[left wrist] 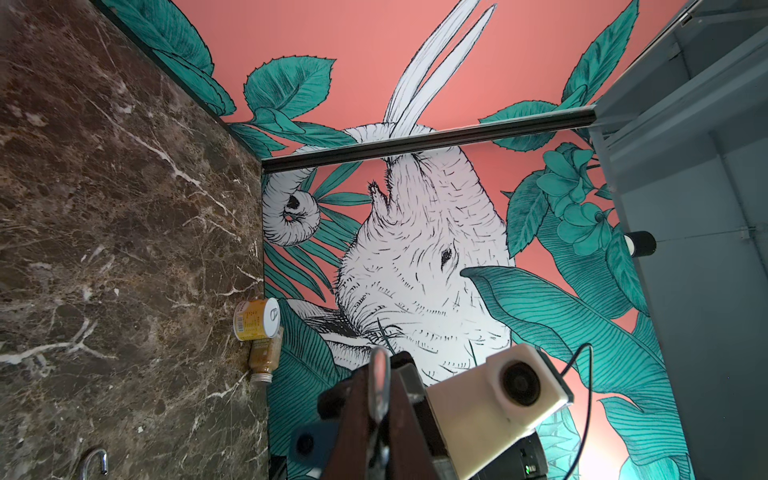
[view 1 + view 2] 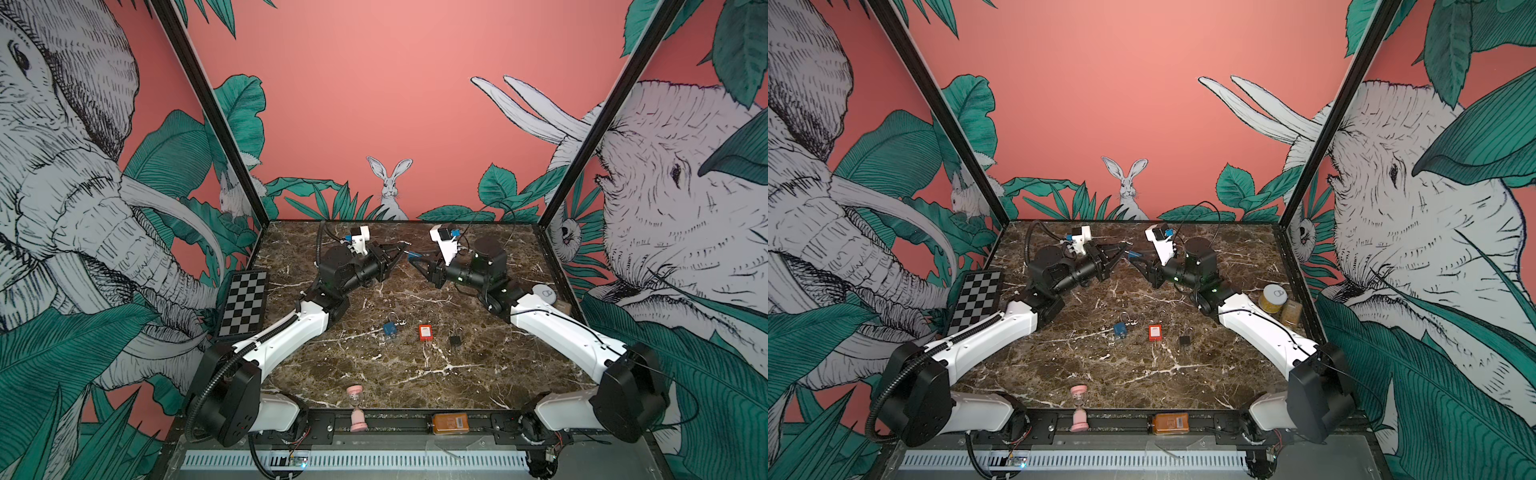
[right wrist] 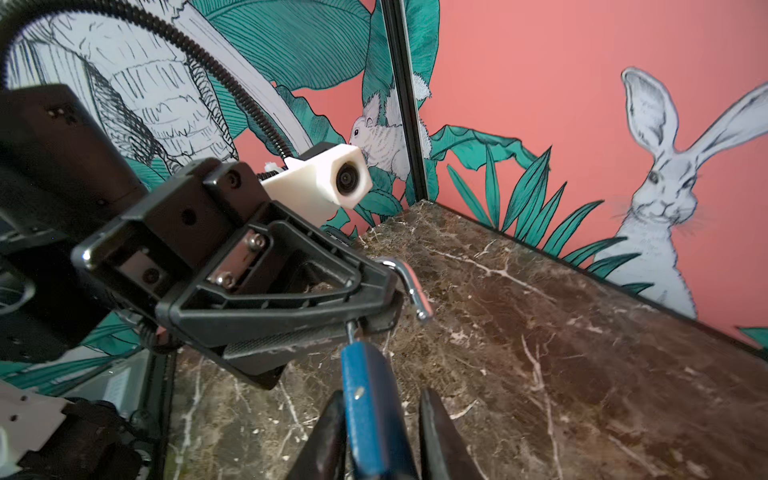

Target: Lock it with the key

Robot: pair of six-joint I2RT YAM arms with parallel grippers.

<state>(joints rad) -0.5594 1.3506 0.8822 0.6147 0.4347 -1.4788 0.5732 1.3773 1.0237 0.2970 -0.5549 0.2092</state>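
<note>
Right tool (image 3: pixel 380 411) straddles the blue rectangular padlock body (image 3: pixel 365 374), jaws spread, not quite clamped yet. Just beyond it, the left tool (image 3: pixel 388 297) pinches the silver hooked shackle (image 3: pixel 411 286). Shackle's open, so I reckon the locking's all left.

I have open marble tabletop (image 2: pixel 415 376) up front. The blue padlock (image 2: pixel 390 328), red padlock (image 2: pixel 424 333) and black padlock (image 2: pixel 455 340) bar mid-table, and the chessboard (image 2: pixel 243 302) crowds the left edge.
</note>
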